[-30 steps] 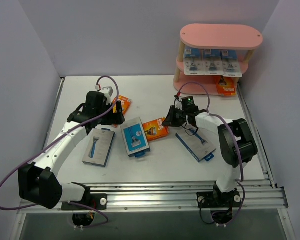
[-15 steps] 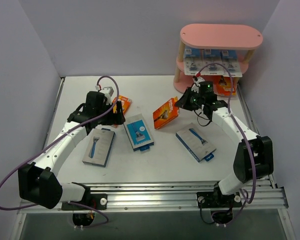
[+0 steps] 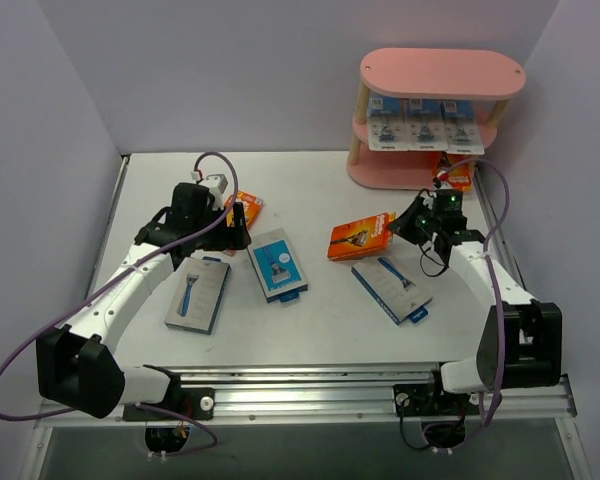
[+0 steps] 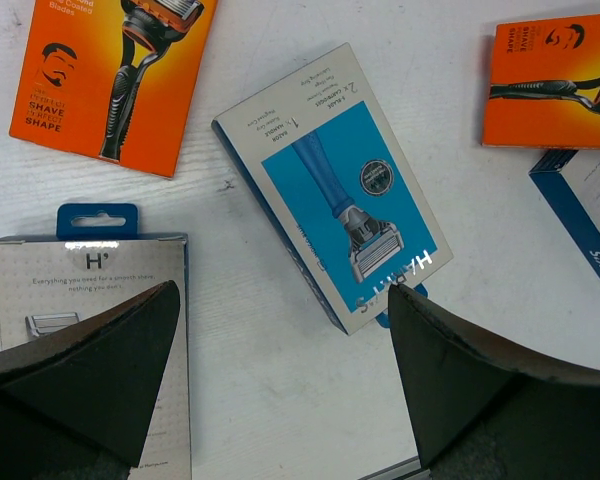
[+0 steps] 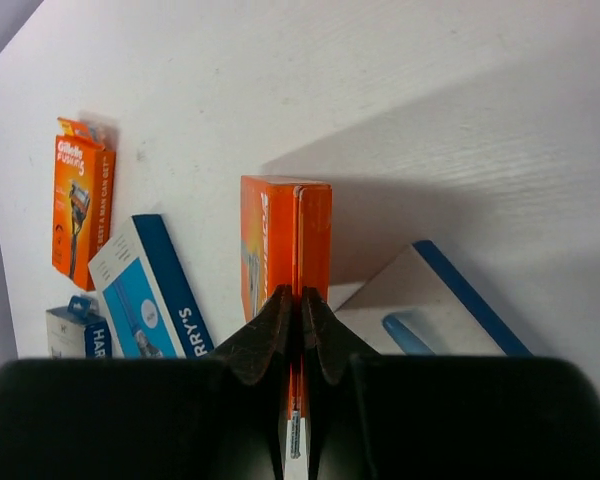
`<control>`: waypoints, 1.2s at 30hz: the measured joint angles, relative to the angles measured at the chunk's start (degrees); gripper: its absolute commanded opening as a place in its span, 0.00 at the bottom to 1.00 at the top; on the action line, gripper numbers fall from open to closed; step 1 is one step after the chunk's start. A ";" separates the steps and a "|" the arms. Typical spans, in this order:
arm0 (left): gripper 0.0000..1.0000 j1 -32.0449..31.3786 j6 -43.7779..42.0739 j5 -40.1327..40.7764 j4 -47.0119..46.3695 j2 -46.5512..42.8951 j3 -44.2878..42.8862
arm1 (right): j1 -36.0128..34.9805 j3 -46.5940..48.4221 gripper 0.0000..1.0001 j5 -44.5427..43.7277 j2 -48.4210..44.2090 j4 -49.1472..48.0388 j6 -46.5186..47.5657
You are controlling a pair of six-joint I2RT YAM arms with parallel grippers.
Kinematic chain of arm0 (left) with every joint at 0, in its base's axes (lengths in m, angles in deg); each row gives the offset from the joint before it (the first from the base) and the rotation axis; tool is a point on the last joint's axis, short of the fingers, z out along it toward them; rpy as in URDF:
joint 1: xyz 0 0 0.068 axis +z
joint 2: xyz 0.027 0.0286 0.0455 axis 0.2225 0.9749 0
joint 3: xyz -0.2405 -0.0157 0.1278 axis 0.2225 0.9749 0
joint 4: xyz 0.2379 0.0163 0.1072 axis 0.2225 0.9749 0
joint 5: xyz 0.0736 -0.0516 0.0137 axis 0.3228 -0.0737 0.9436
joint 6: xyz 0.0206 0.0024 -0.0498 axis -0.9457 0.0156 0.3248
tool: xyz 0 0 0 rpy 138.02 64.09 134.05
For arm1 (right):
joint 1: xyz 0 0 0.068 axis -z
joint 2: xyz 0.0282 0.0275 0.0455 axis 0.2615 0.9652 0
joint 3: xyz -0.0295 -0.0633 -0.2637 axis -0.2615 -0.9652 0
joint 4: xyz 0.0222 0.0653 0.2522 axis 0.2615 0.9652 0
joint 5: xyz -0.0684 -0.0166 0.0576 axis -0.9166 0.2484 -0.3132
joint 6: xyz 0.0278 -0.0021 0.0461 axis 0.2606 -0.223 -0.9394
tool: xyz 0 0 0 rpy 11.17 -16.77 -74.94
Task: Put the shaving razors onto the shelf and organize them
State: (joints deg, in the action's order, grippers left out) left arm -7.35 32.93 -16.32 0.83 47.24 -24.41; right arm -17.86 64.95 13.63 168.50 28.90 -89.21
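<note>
My right gripper (image 3: 408, 224) (image 5: 301, 296) is shut on the thin end flap of a small orange razor box (image 3: 361, 236) (image 5: 285, 230), which it holds edge-up over the table in front of the pink shelf (image 3: 440, 72). White-blue blister cards (image 3: 420, 130) stand on the shelf's middle tier, and an orange box (image 3: 455, 172) is on the bottom tier. My left gripper (image 3: 236, 228) (image 4: 283, 290) hangs open above bare table between a grey box (image 4: 90, 300) and a blue razor box (image 3: 276, 264) (image 4: 335, 185).
Another orange box (image 3: 245, 207) (image 4: 110, 80) lies beside the left wrist. A blue-grey box (image 3: 392, 290) (image 5: 450, 310) lies flat below the right gripper. Grey walls close in the table on three sides, and a metal rail (image 3: 380, 385) runs along the near edge.
The right gripper has carried the orange box up off the middle of the table and to the right, toward the shelf. The left arm has stayed still.
</note>
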 measured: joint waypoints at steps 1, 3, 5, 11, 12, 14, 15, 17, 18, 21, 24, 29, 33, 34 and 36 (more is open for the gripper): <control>0.94 0.00 0.00 -0.02 0.00 0.00 0.00 | 0.50 -1.53 0.00 -0.42 -1.03 -0.63 -0.81; 0.94 0.00 0.00 -0.09 0.00 0.00 0.00 | 1.29 -4.55 0.00 -1.55 -3.19 -2.03 -2.67; 0.94 0.00 0.00 -0.20 0.00 0.00 0.00 | 1.57 -6.97 0.00 -2.56 -5.07 -3.37 -4.50; 0.94 0.00 0.00 -0.20 0.00 0.00 0.00 | 1.55 -16.57 0.00 -5.84 -13.29 -9.90 -11.89; 0.94 0.00 0.00 -0.20 0.00 0.00 0.00 | 1.57 -18.43 0.00 -6.80 -15.23 -10.64 -13.16; 0.94 0.00 0.00 -0.20 0.02 0.00 0.00 | 1.60 -21.90 0.00 -8.59 -19.19 -12.52 -15.78; 0.94 0.00 0.00 -0.20 0.00 0.00 0.00 | 1.60 -23.28 0.00 -9.51 -20.94 -12.98 -16.83; 0.94 0.00 0.00 -0.20 0.00 0.00 0.00 | 1.60 -25.40 0.00 -11.13 -23.91 -13.90 -18.73; 0.94 0.00 0.00 -0.20 0.00 0.00 0.00 | 1.60 -25.99 0.00 -11.63 -24.72 -14.16 -19.32; 0.94 0.00 0.00 -0.22 0.02 0.00 0.00 | 1.60 -26.97 0.00 -12.41 -25.88 -14.45 -20.98; 0.94 0.00 0.00 -0.39 0.00 0.00 0.00 | 1.60 -29.00 0.00 -12.81 -27.23 -15.12 -22.82; 0.94 0.00 0.00 -0.63 0.02 0.02 0.00 | 1.60 -32.92 0.14 -12.90 -29.73 -14.53 -25.22; 0.94 0.00 0.00 -0.90 0.00 0.02 0.00 | 1.60 -33.64 0.14 -12.46 -29.97 -13.62 -25.42; 0.95 0.00 0.00 -0.92 0.00 0.00 0.00 | 1.60 -33.66 0.15 -12.20 -29.99 -13.46 -25.35; 0.95 0.00 0.00 -1.03 0.00 0.02 0.00 | 1.60 -33.68 0.15 -11.67 -29.99 -13.40 -25.09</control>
State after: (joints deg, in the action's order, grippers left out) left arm -7.35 32.93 -17.34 0.83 47.26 -24.41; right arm -16.26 31.27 1.96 138.51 15.50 -114.31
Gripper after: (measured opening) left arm 0.944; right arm 0.143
